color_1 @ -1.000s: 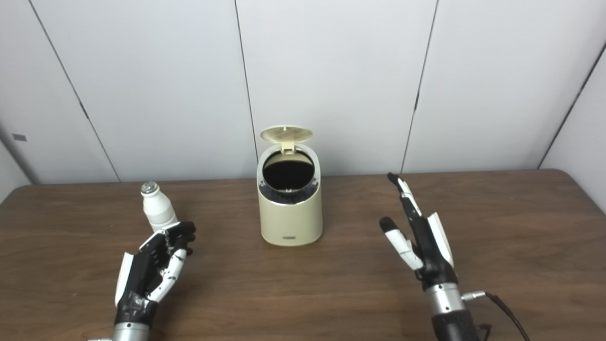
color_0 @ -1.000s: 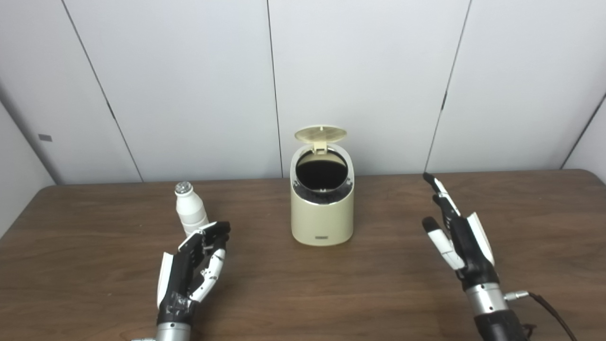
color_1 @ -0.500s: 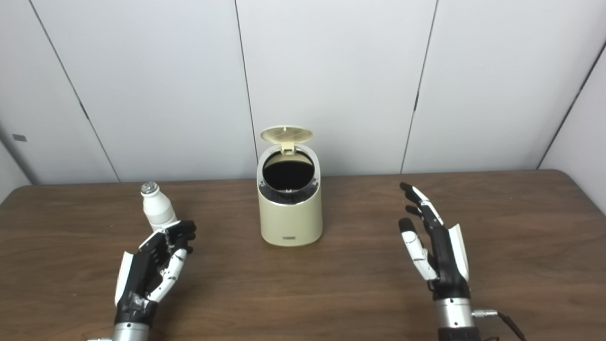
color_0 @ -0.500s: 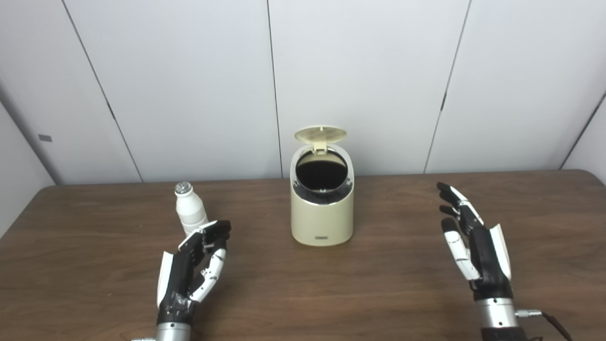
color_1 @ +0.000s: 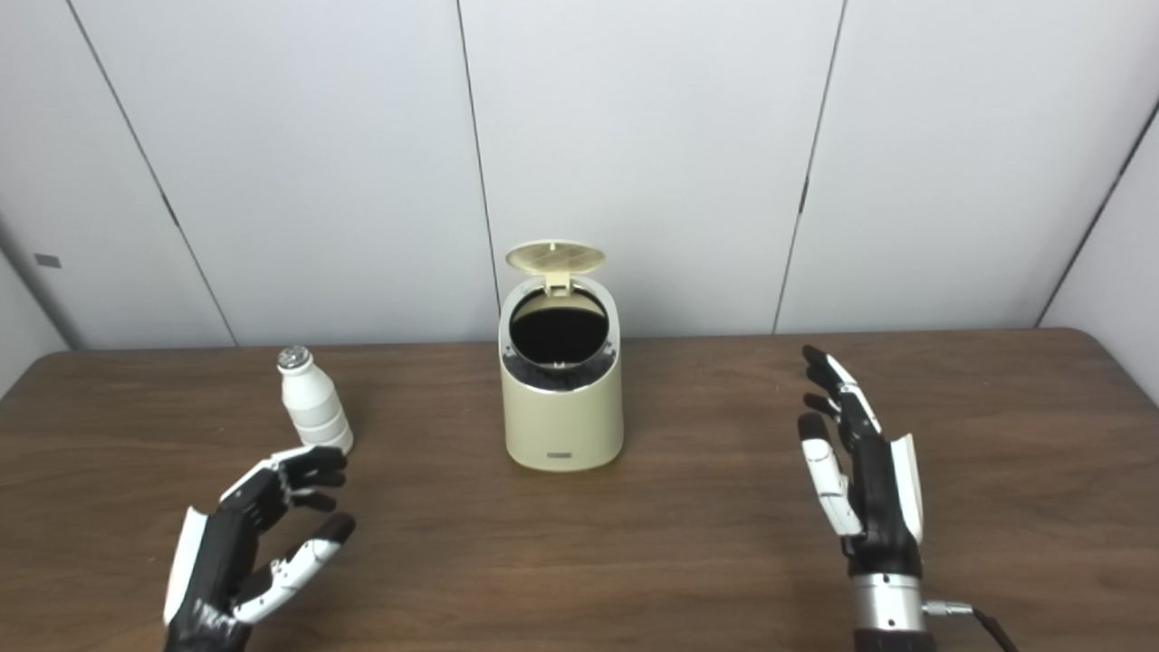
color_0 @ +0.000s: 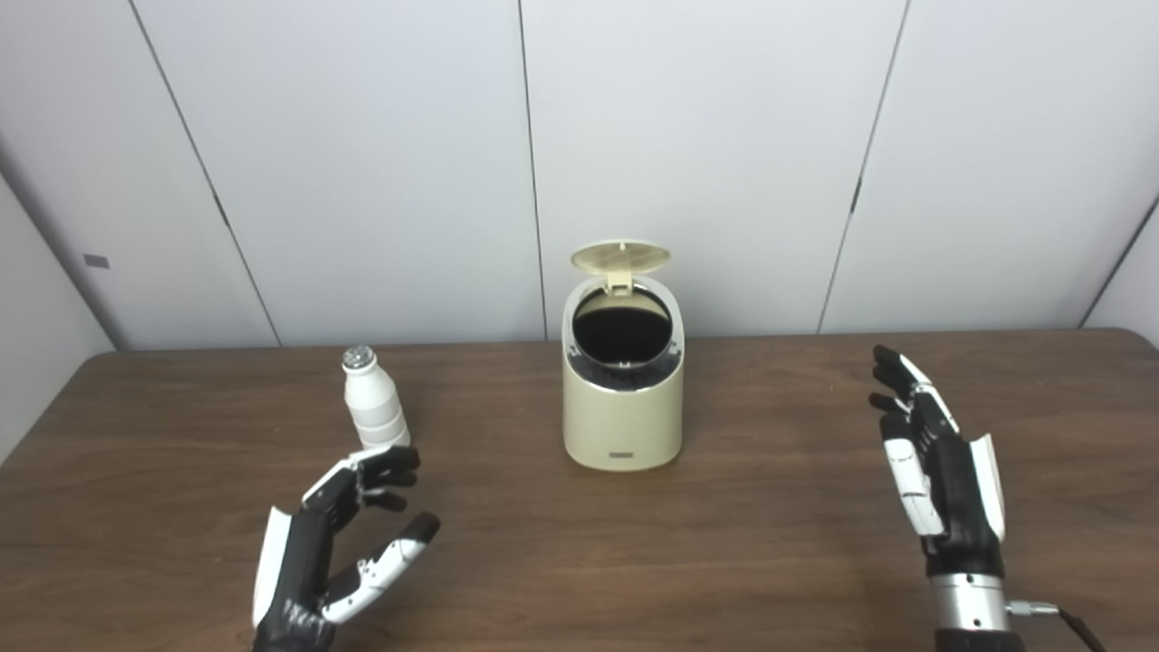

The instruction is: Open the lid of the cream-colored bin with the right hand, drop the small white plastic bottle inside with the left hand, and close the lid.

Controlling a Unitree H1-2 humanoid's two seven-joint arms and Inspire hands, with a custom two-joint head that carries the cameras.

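The cream-colored bin (color_0: 623, 417) stands at the table's middle with its lid (color_0: 621, 257) flipped up at the back, showing a dark inside. The small white plastic bottle (color_0: 370, 413) with a silver cap stands upright to the bin's left. My left hand (color_0: 330, 551) is open near the front edge, just in front of the bottle and not touching it, thumb spread from the fingers. My right hand (color_0: 942, 471) is open with fingers pointing up, well to the right of the bin and holding nothing.
The brown wooden table (color_0: 751, 543) stretches wide on both sides of the bin. White wall panels (color_0: 706, 136) rise close behind the table's far edge. A thin cable (color_1: 982, 620) trails from my right wrist.
My left hand has drawn back toward the front edge and spread its thumb away from the fingers. My right hand has drifted right and back from the bin. The camera shifted slightly.
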